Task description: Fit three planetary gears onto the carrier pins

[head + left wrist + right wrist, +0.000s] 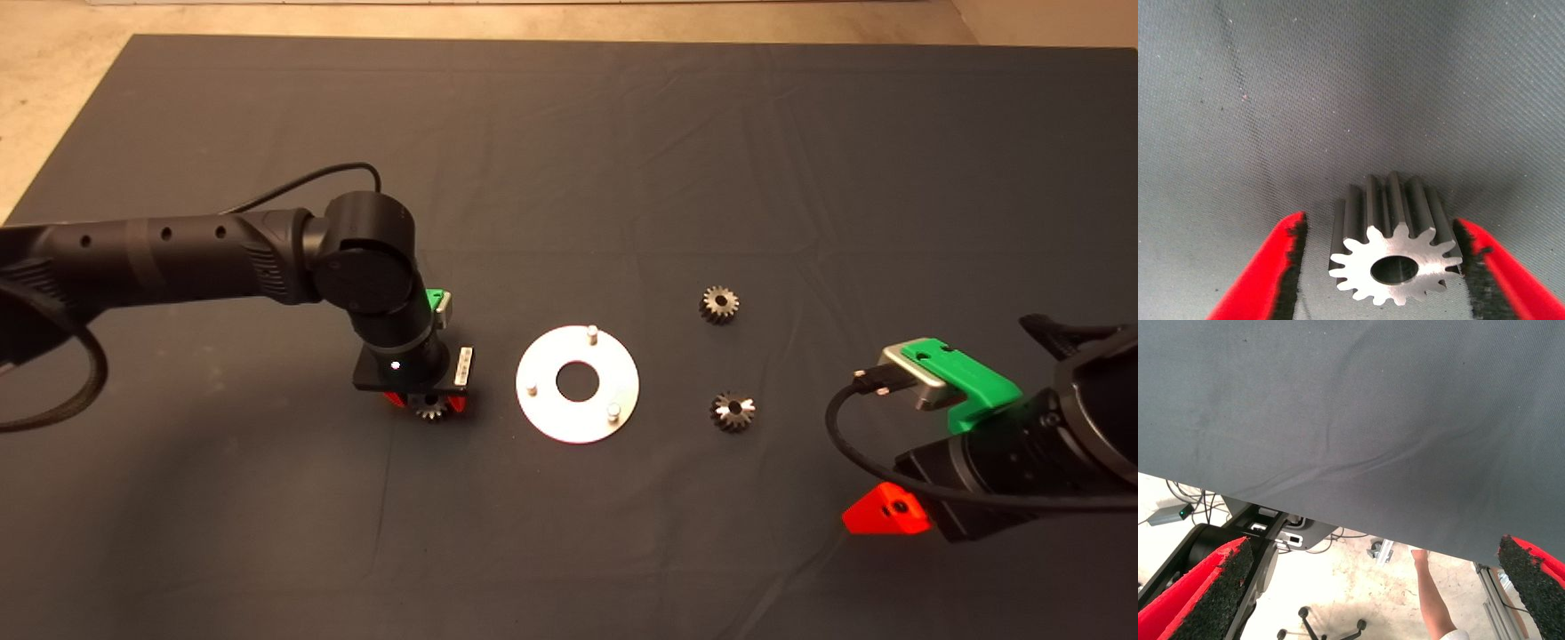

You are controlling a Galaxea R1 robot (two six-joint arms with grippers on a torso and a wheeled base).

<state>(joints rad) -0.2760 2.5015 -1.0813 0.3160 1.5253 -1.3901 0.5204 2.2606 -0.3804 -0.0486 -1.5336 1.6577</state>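
A dark grey, faintly creased fabric mat is lying spread over the table, with pale beige floor showing beyond its far edge and corner. In the right wrist view, a person's bare forearm is reaching up beyond the mat's edge, thin black cables are trailing over the light speckled floor, and a black wheeled chair base is standing nearby.

Bare mat is lying open around the disc. Two gears are sitting near its right side, partly blocking that approach.
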